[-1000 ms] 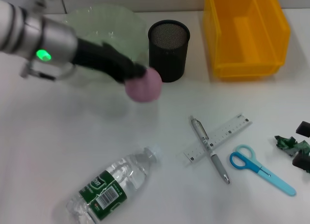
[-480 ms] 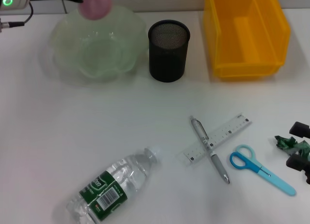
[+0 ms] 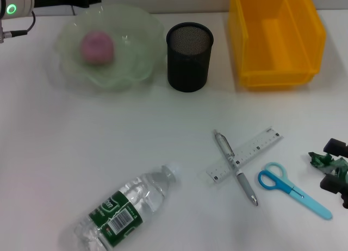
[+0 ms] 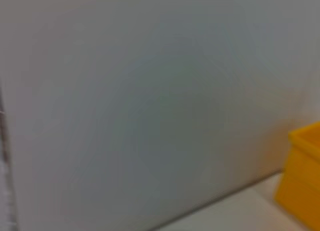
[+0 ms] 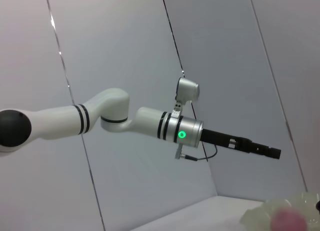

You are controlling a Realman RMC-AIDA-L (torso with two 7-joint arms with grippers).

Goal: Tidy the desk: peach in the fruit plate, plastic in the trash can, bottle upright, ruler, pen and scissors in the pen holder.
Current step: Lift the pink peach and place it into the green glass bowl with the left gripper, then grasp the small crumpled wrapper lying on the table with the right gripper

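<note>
Clear plastic catches the light nearest us: the bottle (image 3: 124,207) lies on its side on the table (image 3: 65,142), cap toward the middle. Further right, the pen (image 3: 236,168) lies across the ruler (image 3: 244,154), with the blue scissors (image 3: 294,190) just beside them. At the right edge sits the green crumpled plastic (image 3: 325,161), and the right gripper (image 3: 336,167) is well above it, dark fingers either side; it has not closed on the scrap. Farther back stand the black mesh holder (image 3: 188,56) and the yellow bin (image 3: 274,36). Left of the holder, the pink peach (image 3: 97,45) rests inside the pale green plate (image 3: 136,31). The left gripper (image 5: 272,152) is up beyond the plate, off the peach; its fingers look empty, but how far apart they are I cannot tell.
</note>
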